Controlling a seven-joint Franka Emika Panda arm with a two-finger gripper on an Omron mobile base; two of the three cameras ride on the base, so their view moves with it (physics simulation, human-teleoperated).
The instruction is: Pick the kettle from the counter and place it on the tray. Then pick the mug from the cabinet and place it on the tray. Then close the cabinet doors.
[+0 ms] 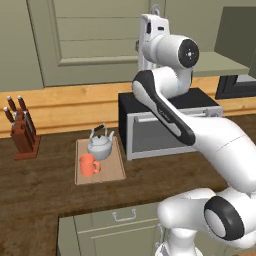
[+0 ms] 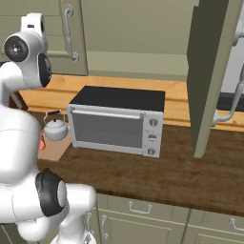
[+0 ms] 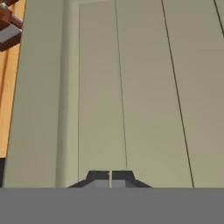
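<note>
Left base view, left to right: knife block point(image 1: 22, 131) on the counter point(image 1: 45, 195) near the back wall. Tray point(image 1: 114, 172) sits mid-counter with the kettle point(image 1: 100, 145) at its back and the mug point(image 1: 88, 164) in front of it, the two just about touching. Both upright, mug handle to the right. Toaster oven point(image 1: 167, 131) is just beside the tray on its right. Arm rises from lower right and reaches up to the left cabinet door point(image 1: 85, 40), which lies flat against the cabinet front. Wrist is up at that door's right edge, by the silver handle point(image 1: 155, 9).

Right base view: kettle point(image 2: 55, 127) on the tray point(image 2: 55, 148), just left of the oven point(image 2: 116, 121). Left door's handle point(image 2: 70, 33) is next to the wrist. Open shelf point(image 2: 138, 64) in the middle. Right door point(image 2: 212, 76) stands swung out over the counter point(image 2: 190, 171), edge-on to the camera.

Hand view: gripper point(image 3: 110, 178) has its fingertips point(image 3: 99, 178) together, nothing between them, facing the door's slatted panel point(image 3: 131, 87) close up. Cannot tell whether the tips touch the panel. Knife block point(image 3: 8, 26) at the top-left corner.
</note>
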